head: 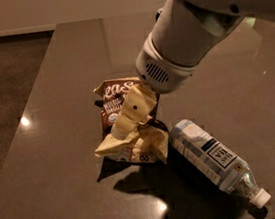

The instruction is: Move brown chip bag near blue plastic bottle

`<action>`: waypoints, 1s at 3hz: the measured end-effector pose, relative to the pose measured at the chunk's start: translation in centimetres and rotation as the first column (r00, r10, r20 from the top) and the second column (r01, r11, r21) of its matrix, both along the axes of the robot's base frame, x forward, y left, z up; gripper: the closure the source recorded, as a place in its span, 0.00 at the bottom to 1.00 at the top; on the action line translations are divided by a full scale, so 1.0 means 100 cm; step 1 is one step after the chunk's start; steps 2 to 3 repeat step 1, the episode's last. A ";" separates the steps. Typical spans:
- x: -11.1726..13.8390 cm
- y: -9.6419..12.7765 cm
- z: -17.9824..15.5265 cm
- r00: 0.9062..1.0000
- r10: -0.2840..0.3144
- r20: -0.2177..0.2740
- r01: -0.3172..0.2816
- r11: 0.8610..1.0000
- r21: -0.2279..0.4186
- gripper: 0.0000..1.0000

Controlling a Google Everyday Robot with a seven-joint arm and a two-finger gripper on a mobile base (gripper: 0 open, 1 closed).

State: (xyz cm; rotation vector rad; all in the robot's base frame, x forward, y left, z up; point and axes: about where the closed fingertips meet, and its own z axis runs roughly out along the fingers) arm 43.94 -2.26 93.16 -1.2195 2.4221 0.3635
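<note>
The brown chip bag point(130, 132) has a dark brown top with white lettering and a crumpled cream lower part. It lies at the middle of the dark table point(56, 142), just left of the blue plastic bottle point(212, 159). The bottle lies on its side, with its white cap toward the front right. The bag's right edge is almost touching the bottle's base. My gripper point(129, 125) comes down from the upper right on a large white arm point(184, 40). Its cream fingers point(130, 113) are open over the bag's crumpled middle. A shadow lies under the bag.
The table's left edge point(34, 90) drops to a dark floor. Its front edge runs along the bottom of the view. Bright light spots reflect on the tabletop at the left and the front.
</note>
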 end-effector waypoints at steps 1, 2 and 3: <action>0.000 0.000 0.000 1.000 0.000 0.000 0.000 1.000 0.000 0.00; 0.000 0.000 0.000 1.000 0.000 0.000 0.000 1.000 0.000 0.00; 0.000 0.000 0.000 1.000 0.000 0.000 0.000 1.000 0.000 0.00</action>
